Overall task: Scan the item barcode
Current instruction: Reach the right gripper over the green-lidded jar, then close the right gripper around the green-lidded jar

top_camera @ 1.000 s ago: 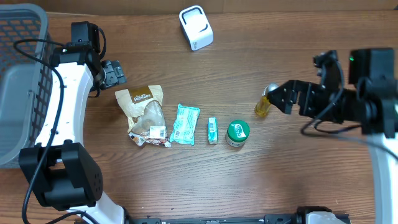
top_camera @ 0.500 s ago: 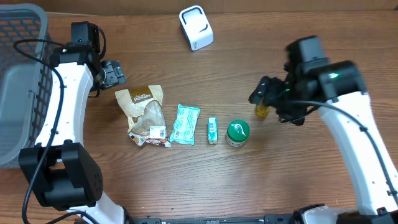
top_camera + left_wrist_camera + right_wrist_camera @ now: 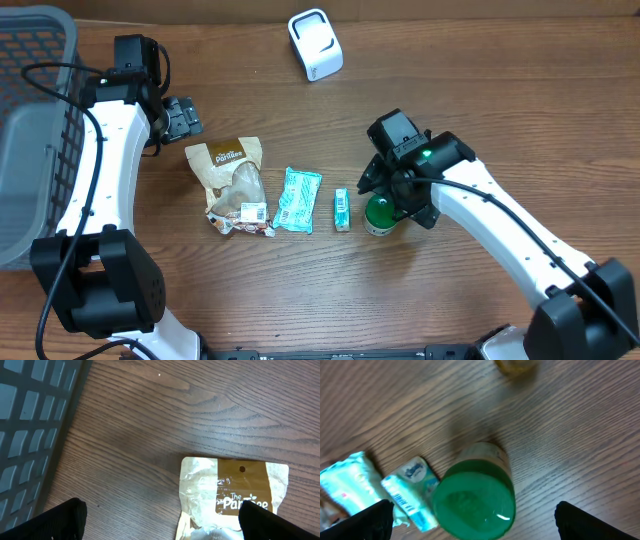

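Green-lidded jar [image 3: 381, 213] stands upright on the tabletop [image 3: 480, 80] at the right end of a row, just right of a small box [image 3: 342, 210], with a teal packet [image 3: 297, 200] and a snack bag [image 3: 232, 170] further left. From overhead, the right pincer [image 3: 395, 200] hangs directly over it, and the white scanner [image 3: 315, 44] sits well apart at the far edge. The left pincer [image 3: 180, 115] is spread and holds nothing, just beside the bag's far corner. The grey basket [image 3: 40, 30] at far left shows nothing inside in the part visible.

From the left wrist, the left pincer [image 3: 162, 520] has its 2 tips wide apart above the snack bag [image 3: 235, 495], with the basket [image 3: 30, 425] wall at left.

From the right wrist, the right pincer [image 3: 480, 520] is spread wide, not touching the jar [image 3: 475, 500]. The lid is on, so the contents cannot be told. A barcode shows on the small box [image 3: 412, 492], none on the jar from here. A blurred yellow bottle [image 3: 515, 365] lies beyond.

The jar looks rigid, smooth and probably slippery, with some weight. I would grip across the body just below the lid, squarely, since the round side could roll out of the tips.
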You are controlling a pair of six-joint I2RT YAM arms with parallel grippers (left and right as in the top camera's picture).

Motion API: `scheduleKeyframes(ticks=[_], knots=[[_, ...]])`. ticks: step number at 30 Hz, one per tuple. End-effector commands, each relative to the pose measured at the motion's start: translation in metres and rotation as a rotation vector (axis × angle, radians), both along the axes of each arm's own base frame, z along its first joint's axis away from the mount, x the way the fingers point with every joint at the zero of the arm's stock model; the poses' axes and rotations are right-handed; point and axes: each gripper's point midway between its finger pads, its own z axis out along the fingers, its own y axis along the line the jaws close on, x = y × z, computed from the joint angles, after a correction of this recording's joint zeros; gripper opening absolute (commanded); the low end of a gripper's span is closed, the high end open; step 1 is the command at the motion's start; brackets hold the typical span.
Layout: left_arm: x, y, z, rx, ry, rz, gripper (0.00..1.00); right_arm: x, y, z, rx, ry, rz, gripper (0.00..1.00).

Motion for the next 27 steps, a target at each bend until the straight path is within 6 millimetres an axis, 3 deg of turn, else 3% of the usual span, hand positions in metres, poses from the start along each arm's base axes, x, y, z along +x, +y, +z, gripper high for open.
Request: scheduleKeyframes(ticks=[1, 9, 14, 27], knots=[[0.002, -0.001, 0.009, 0.015, -0.023, -0.009, 1.0, 0.001, 0.002, -0.012, -0.009, 0.025, -0.023, 1.0], [0.001, -0.001, 0.009, 0.016, -0.023, -0.008, 1.0, -0.006, 0.013, -0.043, 0.012, 0.138, -0.012, 1.0], [0.002, -0.001, 0.009, 0.015, -0.023, -0.009, 1.0, -0.009, 0.014, -0.049, 0.015, 0.164, -0.008, 1.0], [0.001, -0.001, 0.009, 0.015, -0.023, -0.008, 1.0, -0.009, 0.014, -0.049, 0.008, 0.164, 0.057, 0.63]])
